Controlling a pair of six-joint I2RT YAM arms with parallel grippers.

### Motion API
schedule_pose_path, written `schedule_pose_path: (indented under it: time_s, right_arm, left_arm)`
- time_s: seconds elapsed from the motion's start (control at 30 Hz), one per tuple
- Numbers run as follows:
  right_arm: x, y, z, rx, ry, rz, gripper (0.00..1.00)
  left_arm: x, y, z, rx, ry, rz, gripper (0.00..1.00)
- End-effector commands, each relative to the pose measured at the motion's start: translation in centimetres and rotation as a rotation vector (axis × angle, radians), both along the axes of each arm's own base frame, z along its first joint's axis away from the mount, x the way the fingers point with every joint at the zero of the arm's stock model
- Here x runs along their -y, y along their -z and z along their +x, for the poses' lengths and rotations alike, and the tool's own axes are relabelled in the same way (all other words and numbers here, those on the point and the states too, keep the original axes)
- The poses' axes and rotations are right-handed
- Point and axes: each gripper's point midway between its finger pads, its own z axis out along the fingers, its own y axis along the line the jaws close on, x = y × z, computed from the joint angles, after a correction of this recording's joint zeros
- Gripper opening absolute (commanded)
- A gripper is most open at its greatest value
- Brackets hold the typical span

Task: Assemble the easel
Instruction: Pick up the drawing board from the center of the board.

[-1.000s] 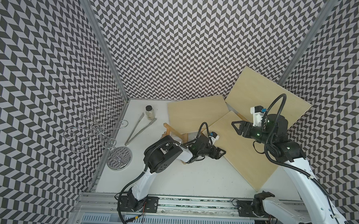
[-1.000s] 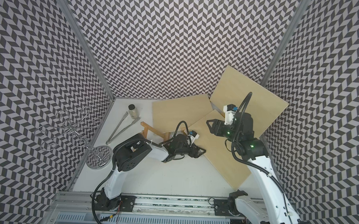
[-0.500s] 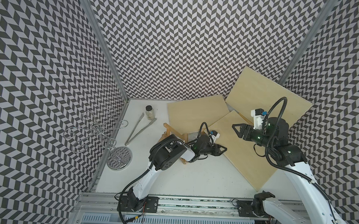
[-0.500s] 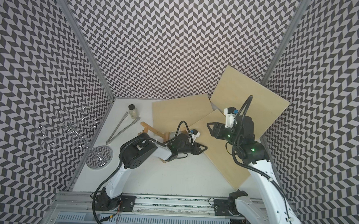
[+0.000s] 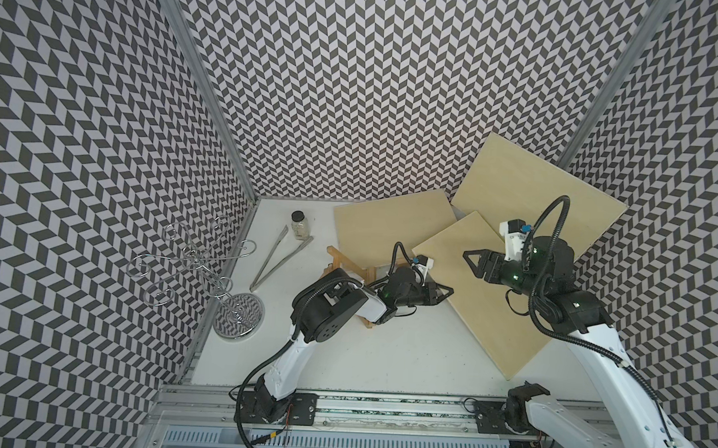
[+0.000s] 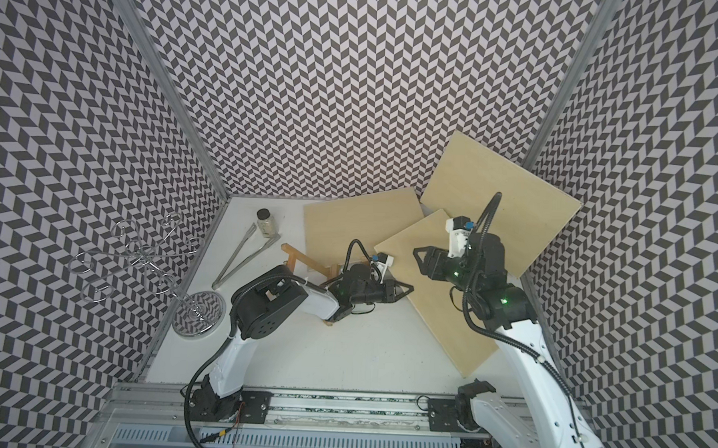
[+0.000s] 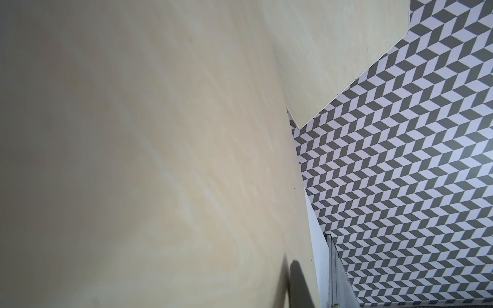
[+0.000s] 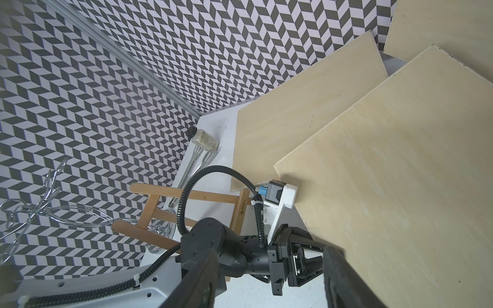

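Both top views show the left gripper (image 5: 450, 289) apparently clamped on the front plywood board (image 5: 495, 314) at its edge, with the right gripper (image 5: 471, 264) above that board. In the left wrist view the board fills most of the frame. In the right wrist view the right fingers (image 8: 200, 280) stand wide apart, empty, and the wooden easel (image 8: 152, 210) stands near the board.

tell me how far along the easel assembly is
Done: nothing assembled; the light wooden easel frame stands on the white table. In hand: the left gripper looks pinched on the edge of the nearest pale plywood board; the right gripper hovers open above it. Left, probably: set a board on the frame.
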Motion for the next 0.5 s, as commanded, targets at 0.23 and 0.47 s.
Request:
schedule_pose_path:
  time_s: [0.23,0.47]
  right_arm:
    - [-0.1,-2.0,0.0,0.078,0.013,-0.032,0.62]
    - [1.7,-4.5,1.1,0.137,0.105,-0.115,0.63]
  left_arm:
    - [-2.8,-8.6,1.8,0.458,-0.093,0.331,0.0]
    - [-6.9,-17.4,1.6,0.557,-0.097,0.366,0.0]
